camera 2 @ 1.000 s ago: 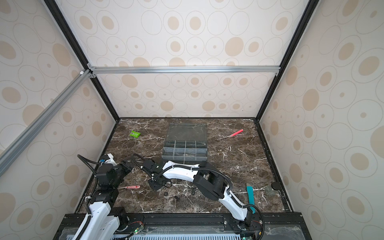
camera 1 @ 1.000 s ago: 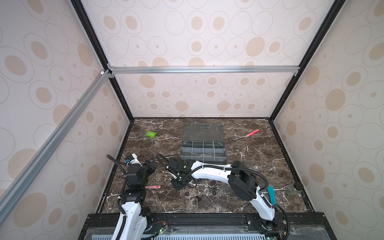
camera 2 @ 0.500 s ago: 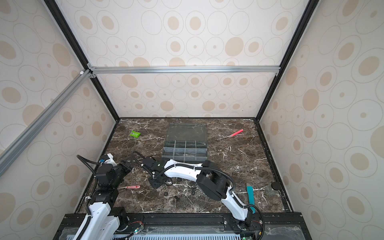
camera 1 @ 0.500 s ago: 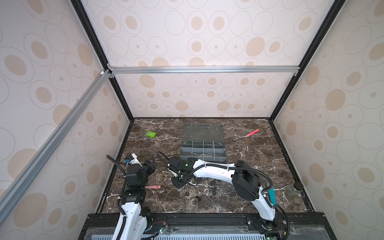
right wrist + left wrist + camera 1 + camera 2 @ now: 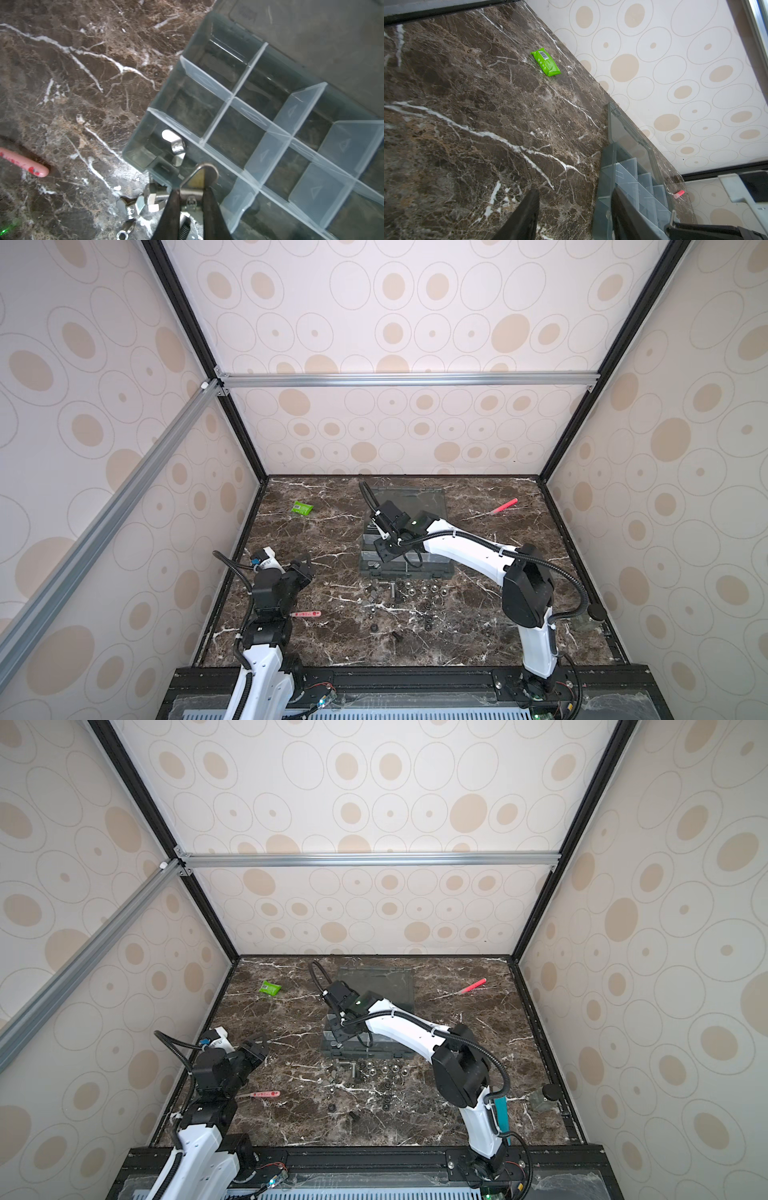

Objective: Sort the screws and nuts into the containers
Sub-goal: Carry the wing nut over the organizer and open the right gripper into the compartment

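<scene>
Nearest the base, loose nuts (image 5: pixel 415 589) and screws (image 5: pixel 391 589) lie scattered on the table (image 5: pixel 332 639), just in front of the box (image 5: pixel 405 570). That keeps each carry short. A pink stick (image 5: pixel 306 614) lies apart on the left and is no part of the sort.

Beside it the left gripper (image 5: pixel 574 190) hangs low over bare marble, jaws spread with nothing between them. It seems parked out of the other arm's way.

The right gripper (image 5: pixel 192 190) reaches across to the box's near left corner and is clamped on a wing nut (image 5: pixel 204 172), one wing sticking out past the fingertips. It hovers at the near edge of the corner cell (image 5: pixel 145 153), where a second wing nut (image 5: pixel 174 145) already lies, so this cell is likely the one for wing nuts. The other cells (image 5: pixel 234 124) look empty. Judging by the pile outside, sorting has barely begun.

Beyond, the clear lid (image 5: pixel 424 502) lies folded back flat, leaving the cells free from above. Farthest off are a green packet (image 5: pixel 302 508) and a red pen (image 5: pixel 503 507), well apart from the work.
</scene>
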You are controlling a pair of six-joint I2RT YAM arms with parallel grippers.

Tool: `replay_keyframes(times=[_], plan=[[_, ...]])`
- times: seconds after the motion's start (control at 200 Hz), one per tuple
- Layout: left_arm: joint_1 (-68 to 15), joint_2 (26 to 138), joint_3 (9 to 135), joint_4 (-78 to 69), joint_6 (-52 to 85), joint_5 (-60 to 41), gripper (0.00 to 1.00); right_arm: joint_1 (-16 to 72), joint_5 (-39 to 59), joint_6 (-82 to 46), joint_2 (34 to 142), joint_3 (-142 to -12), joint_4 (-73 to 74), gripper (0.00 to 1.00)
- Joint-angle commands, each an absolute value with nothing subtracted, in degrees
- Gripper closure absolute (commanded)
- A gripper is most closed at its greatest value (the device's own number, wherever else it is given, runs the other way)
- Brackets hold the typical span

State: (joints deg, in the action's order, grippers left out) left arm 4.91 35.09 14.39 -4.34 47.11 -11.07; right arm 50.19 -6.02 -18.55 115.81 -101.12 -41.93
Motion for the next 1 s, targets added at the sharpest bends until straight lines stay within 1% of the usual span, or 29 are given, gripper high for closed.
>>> replay_keyframes(times=[0.0, 0.085, 0.155, 0.19, 0.27, 0.345, 0.43, 0.555, 0.995], plan=[[5.32, 35.41, 13.80, -6.42, 48.42, -12.41, 0.44, 50.72, -7.75, -17.64, 115.55, -101.07, -43.55, 0.87], [5.32, 35.51, 13.72, -6.33, 48.37, -12.83, 0.44, 50.74, -7.91, -18.44, 116.05, -100.56, -43.24, 0.86], [5.33, 35.44, 13.71, -6.14, 48.51, -12.79, 0.44, 50.76, -8.29, -19.01, 116.36, -100.46, -43.33, 0.82], [5.33, 35.42, 13.63, -6.07, 48.59, -12.83, 0.44, 50.76, -8.33, -19.21, 116.34, -100.46, -43.33, 0.78], [5.28, 35.35, 13.45, -6.15, 48.76, -12.75, 0.44, 50.80, -8.60, -19.73, 116.28, -100.37, -43.46, 0.61], [5.36, 35.32, 13.28, -6.33, 48.89, -12.83, 0.45, 50.78, -9.05, -19.82, 116.10, -100.48, -43.72, 0.50], [5.31, 35.34, 13.18, -6.49, 49.13, -12.94, 0.45, 50.71, -9.76, -19.95, 115.71, -100.39, -44.03, 0.45], [5.36, 35.50, 12.96, -7.12, 49.63, -12.95, 0.45, 50.65, -10.18, -20.05, 114.99, -100.17, -44.05, 0.42], [5.33, 37.00, 12.71, -9.14, 50.23, -13.98, 0.46, 50.63, -10.89, -21.18, 111.17, -96.66, -43.33, 0.40]])
